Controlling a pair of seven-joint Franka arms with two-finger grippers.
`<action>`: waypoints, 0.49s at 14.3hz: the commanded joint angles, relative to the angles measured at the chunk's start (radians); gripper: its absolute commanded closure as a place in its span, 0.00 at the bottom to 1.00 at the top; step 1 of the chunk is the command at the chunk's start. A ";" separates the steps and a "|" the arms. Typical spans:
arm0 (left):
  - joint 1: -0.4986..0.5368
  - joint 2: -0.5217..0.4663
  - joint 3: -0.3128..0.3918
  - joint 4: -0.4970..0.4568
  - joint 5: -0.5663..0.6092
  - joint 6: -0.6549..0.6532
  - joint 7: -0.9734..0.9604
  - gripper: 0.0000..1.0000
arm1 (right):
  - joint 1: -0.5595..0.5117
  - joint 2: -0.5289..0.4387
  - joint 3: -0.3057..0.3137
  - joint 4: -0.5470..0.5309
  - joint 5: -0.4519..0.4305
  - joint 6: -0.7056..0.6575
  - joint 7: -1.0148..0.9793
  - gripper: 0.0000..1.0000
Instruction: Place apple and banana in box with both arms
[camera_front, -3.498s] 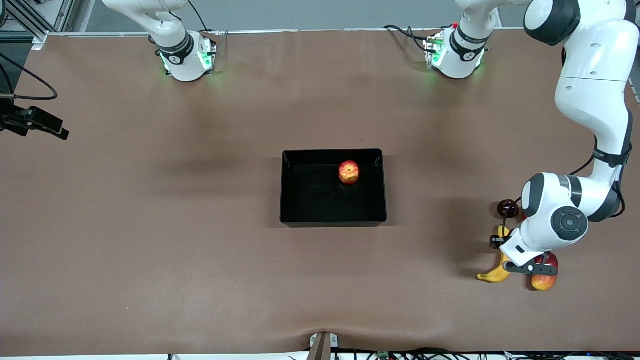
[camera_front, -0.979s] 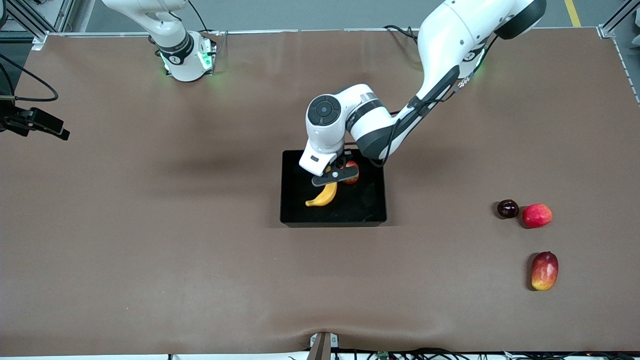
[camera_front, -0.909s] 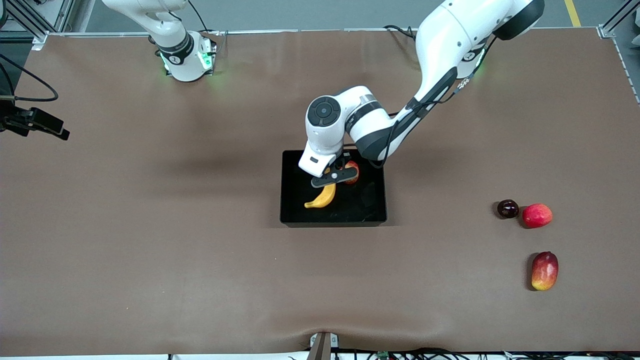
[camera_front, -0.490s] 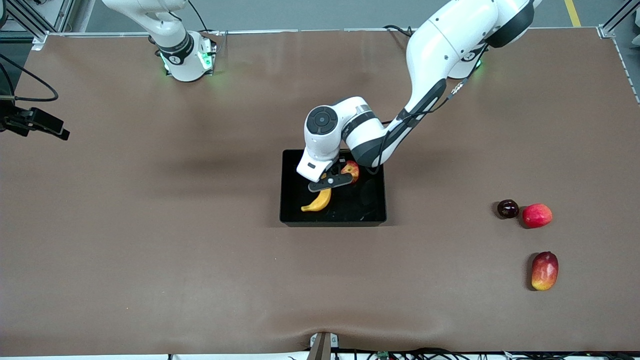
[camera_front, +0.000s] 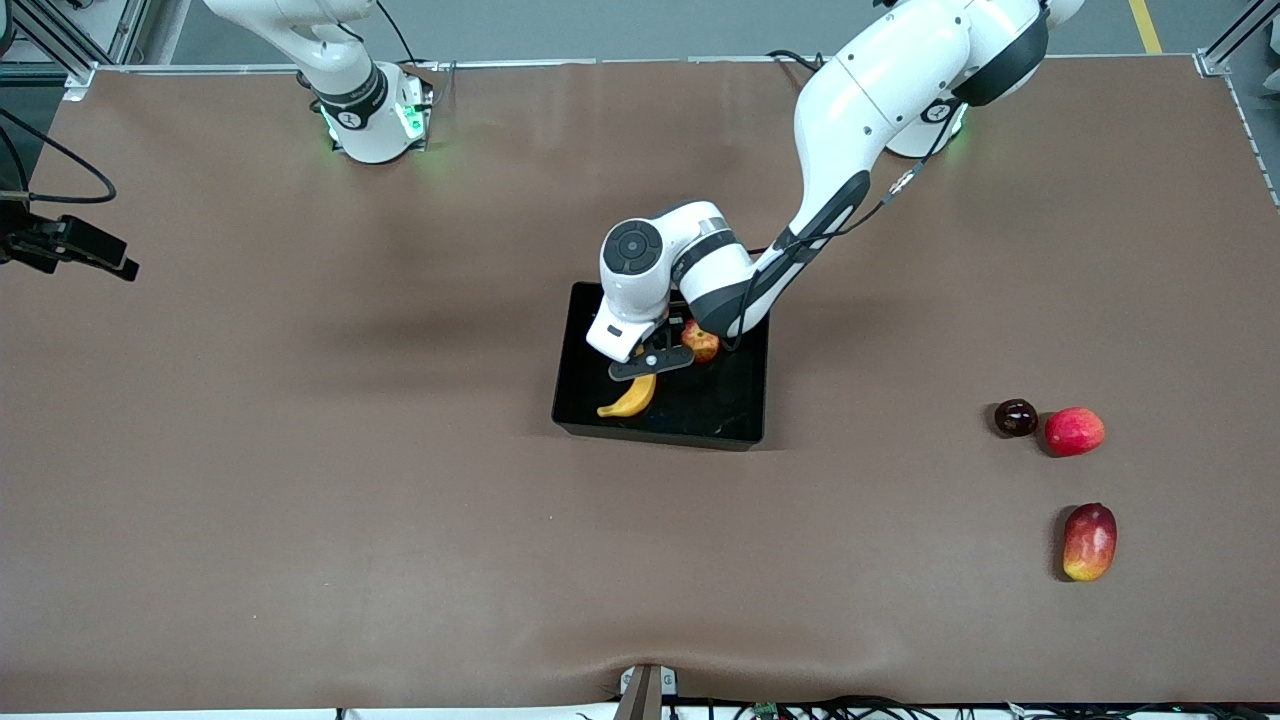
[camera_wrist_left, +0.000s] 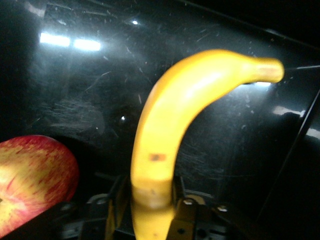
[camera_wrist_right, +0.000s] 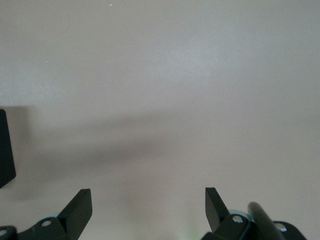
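Nearest the front camera, toward the left arm's end of the table, lies an elongated red-yellow fruit (camera_front: 1089, 541); farther from the camera sit a pinkish-red rounded fruit (camera_front: 1074, 431) and, just beside it, a small dark fruit (camera_front: 1016, 417); at mid-table stands the box (camera_front: 574, 390), sitting slightly askew; the banana (camera_front: 628, 398) is in it, its free end nearer the camera, its other end between the fingers (camera_wrist_left: 184, 209) of the left gripper (camera_front: 649, 364), which is low over the box and still pinches it; the apple (camera_front: 700, 341) rests in the box just beside that gripper, farther from the camera; the right gripper (camera_wrist_right: 148, 206) waits with fingers spread wide and empty over bare table.
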 joint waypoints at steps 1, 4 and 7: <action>-0.005 -0.031 0.015 0.020 0.054 0.002 -0.021 0.00 | -0.013 -0.011 0.014 -0.007 -0.006 0.004 0.006 0.00; 0.036 -0.145 0.012 0.036 0.044 -0.108 -0.013 0.00 | -0.012 -0.011 0.014 -0.007 -0.005 0.005 0.006 0.00; 0.106 -0.285 0.003 0.070 -0.019 -0.309 0.113 0.00 | -0.010 -0.011 0.016 -0.007 -0.006 0.002 0.006 0.00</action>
